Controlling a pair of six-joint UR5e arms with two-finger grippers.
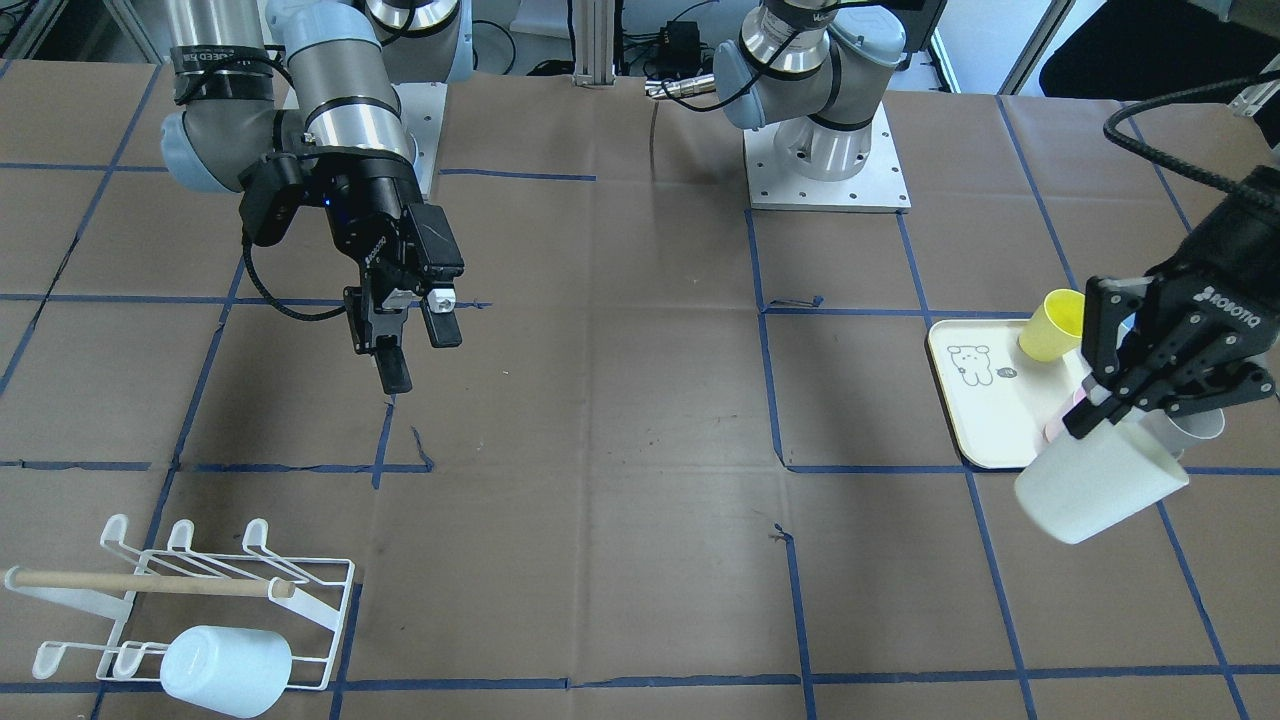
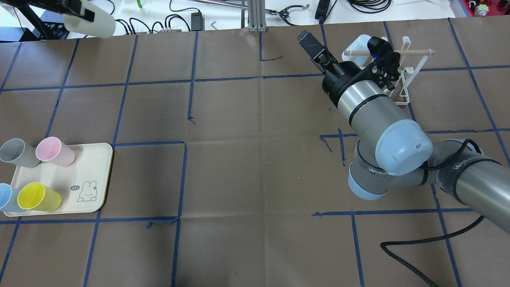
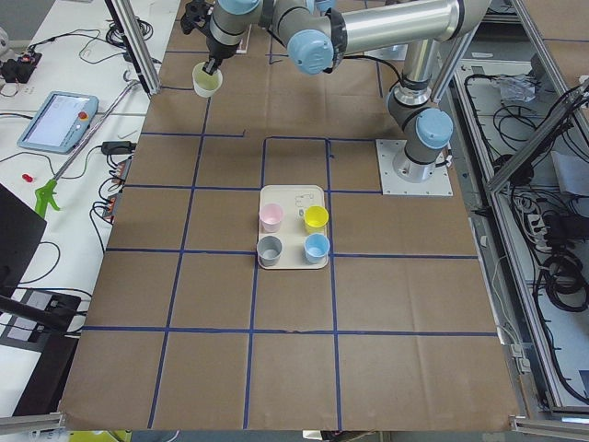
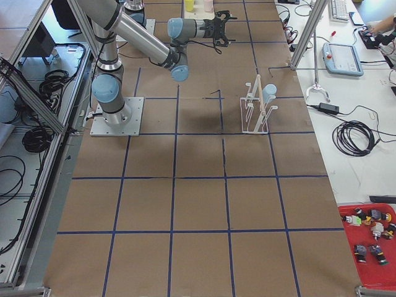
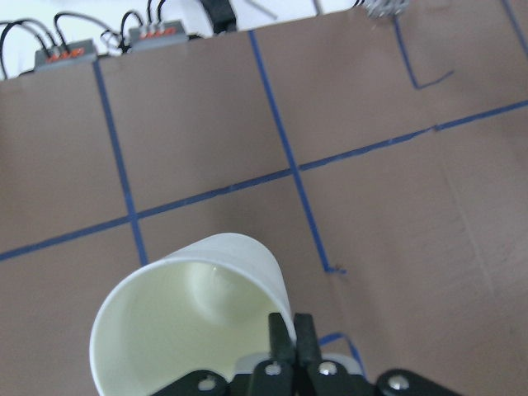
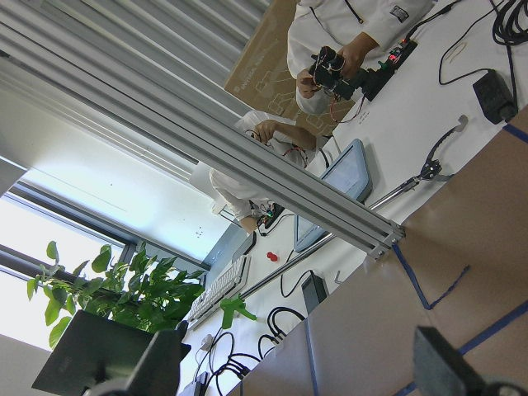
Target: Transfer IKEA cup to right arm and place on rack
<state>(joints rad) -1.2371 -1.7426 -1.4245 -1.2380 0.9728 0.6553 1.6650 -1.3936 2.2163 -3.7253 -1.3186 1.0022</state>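
Observation:
My left gripper (image 1: 1085, 415) is shut on the rim of a cream-white cup (image 1: 1100, 482) and holds it tilted in the air beside the tray. In the left wrist view the fingers (image 5: 285, 334) pinch the wall of the cup (image 5: 190, 322), whose mouth faces the camera. The cup sits at the far left in the overhead view (image 2: 91, 22). My right gripper (image 1: 420, 358) is open and empty, hanging above the table; the right wrist view shows its fingers (image 6: 441, 363) spread apart. The white wire rack (image 1: 190, 595) with a wooden dowel holds one pale blue cup (image 1: 225, 668).
A cream tray with a bear drawing (image 2: 93, 167) carries pink (image 2: 54, 151), grey (image 2: 16, 153), yellow (image 2: 38, 197) and blue (image 2: 6, 197) cups. The rack (image 2: 404, 75) stands just beyond my right wrist. People and cables are past the table's far edge.

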